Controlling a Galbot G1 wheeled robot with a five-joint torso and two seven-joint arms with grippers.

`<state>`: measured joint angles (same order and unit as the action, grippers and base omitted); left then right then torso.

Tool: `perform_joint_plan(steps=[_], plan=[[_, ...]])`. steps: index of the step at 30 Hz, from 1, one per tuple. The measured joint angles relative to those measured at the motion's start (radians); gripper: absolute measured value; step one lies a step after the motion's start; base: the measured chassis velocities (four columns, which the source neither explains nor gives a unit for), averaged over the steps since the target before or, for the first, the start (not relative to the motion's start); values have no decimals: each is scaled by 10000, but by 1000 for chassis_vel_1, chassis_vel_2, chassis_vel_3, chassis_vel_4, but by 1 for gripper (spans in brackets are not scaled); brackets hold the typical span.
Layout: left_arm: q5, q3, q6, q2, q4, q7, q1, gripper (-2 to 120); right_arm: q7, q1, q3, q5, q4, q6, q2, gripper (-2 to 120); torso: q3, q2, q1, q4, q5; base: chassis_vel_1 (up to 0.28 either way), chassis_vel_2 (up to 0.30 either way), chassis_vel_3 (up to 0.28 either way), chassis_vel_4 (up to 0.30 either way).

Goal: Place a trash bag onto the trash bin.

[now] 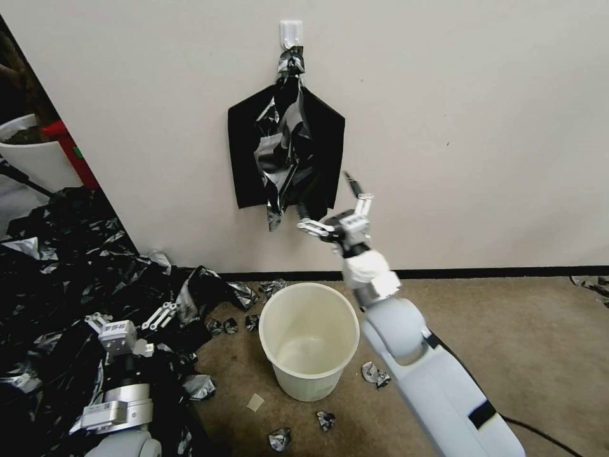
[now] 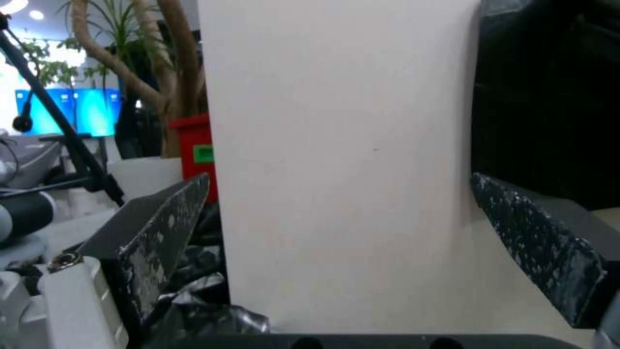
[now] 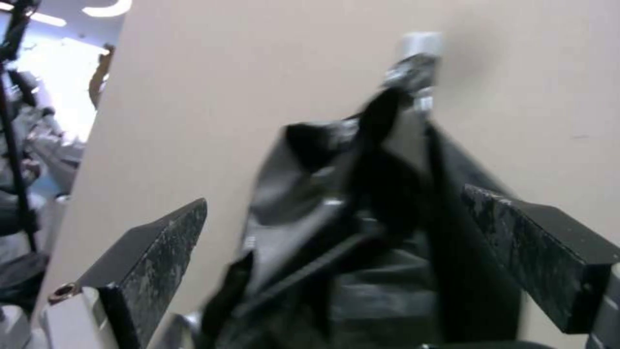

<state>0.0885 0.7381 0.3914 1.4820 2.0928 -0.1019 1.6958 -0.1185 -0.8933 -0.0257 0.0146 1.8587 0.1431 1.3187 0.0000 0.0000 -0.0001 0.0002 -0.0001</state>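
My right gripper (image 1: 336, 212) is up at the wall, in front of the lower right part of the trash bag (image 1: 283, 149), with its fingers spread wide and nothing between them yet. In the right wrist view the wrinkled film hangs between the two open pads (image 3: 155, 252), so the bag sits in the gap without being pinched.

The risk I see is in the grab. That glossy bag hangs in front of a flat smooth black bundle (image 1: 323, 146) that is tied onto the same white wall hook (image 1: 290, 32). If I close too deep I expect to catch both layers, and a pull would then drag the bundle or strain the hook. If I close too shallow, the thin film could slip out or tear, judging by the torn scraps (image 1: 375, 374) on the carpet.

My left gripper (image 1: 130, 317) is parked low on the near left, fingers open, over the big heap of black bags (image 1: 57, 279); it holds nothing.

The bag itself is thin, black and crumpled, with silvery highlights along its folds, narrowing to a knot at the hook. The trash bin (image 1: 309, 339) stands upright on the floor below it, near the wall, cream-white, unlined and empty inside.
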Motion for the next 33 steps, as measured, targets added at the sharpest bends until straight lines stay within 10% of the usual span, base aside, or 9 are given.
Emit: perform_joint_plan(steps=[12, 24, 33], plan=[[4, 93, 39, 69, 24, -41, 69, 100, -407, 1169, -434, 450, -858, -1512, 604, 97, 0, -1, 0, -1, 0, 0, 0, 0, 0], [38, 34, 45, 86, -183, -63, -135, 100, -554, 1259, -502, 1257, -1013, -2438, 579, 55, 0, 0, 0, -2, 2, 0, 0, 0, 0], [77, 22, 37, 46, -316, -67, -235, 100, -560, 1252, -694, 1237, -836, -2828, 578, 84, 0, -1, 0, -2, 1, 0, 0, 0, 0]])
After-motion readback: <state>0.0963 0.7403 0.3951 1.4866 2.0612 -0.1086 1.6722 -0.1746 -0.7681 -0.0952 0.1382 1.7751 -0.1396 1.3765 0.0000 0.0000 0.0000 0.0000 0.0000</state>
